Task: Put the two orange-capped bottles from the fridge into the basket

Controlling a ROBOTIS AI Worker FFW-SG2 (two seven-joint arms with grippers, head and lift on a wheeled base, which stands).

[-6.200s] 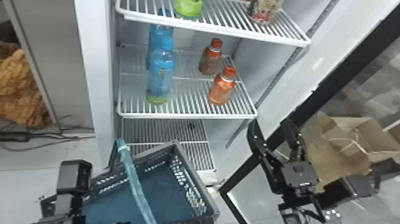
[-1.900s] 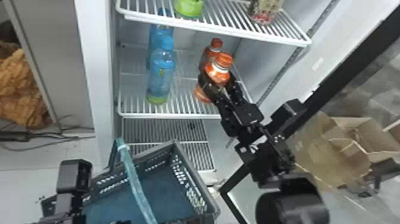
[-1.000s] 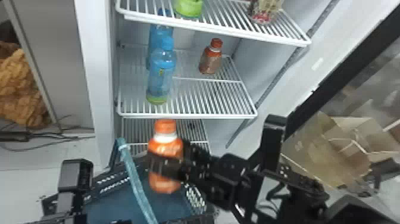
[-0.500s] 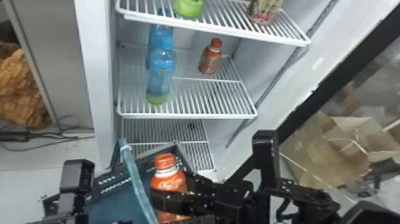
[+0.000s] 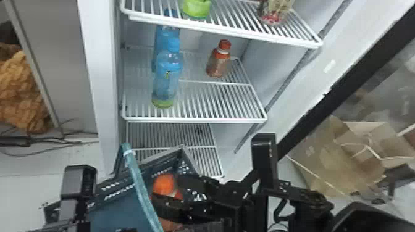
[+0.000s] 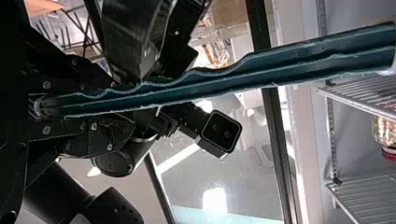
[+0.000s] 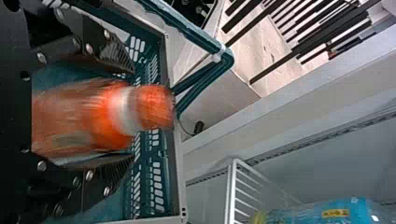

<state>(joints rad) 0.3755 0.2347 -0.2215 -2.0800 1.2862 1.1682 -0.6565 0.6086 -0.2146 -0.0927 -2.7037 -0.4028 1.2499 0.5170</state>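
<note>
My right gripper (image 5: 169,192) stands open over the basket (image 5: 190,160). Between its spread fingers is an orange-capped bottle (image 5: 164,185), low in the basket's opening. In the right wrist view the bottle (image 7: 100,114) is blurred, with slim gaps to the fingers of the right gripper (image 7: 133,115). The second orange-capped bottle (image 5: 218,63) stands upright on the middle fridge shelf. At the head view's lower left is my left gripper (image 5: 73,213). In the left wrist view the left gripper (image 6: 126,106) is shut on the teal basket handle (image 6: 210,84).
Two blue bottles (image 5: 166,80) stand one behind the other at the left of the middle shelf (image 5: 197,119). A green-bottomed item (image 5: 196,8) and a patterned container (image 5: 274,14) are on the upper shelf. Cardboard boxes (image 5: 327,163) lie beyond the door frame at right.
The right gripper took the front orange-capped bottle off the shelf and carried it down and left over the basket. It has since opened, and the bottle has dropped lower. The left arm kept still.
</note>
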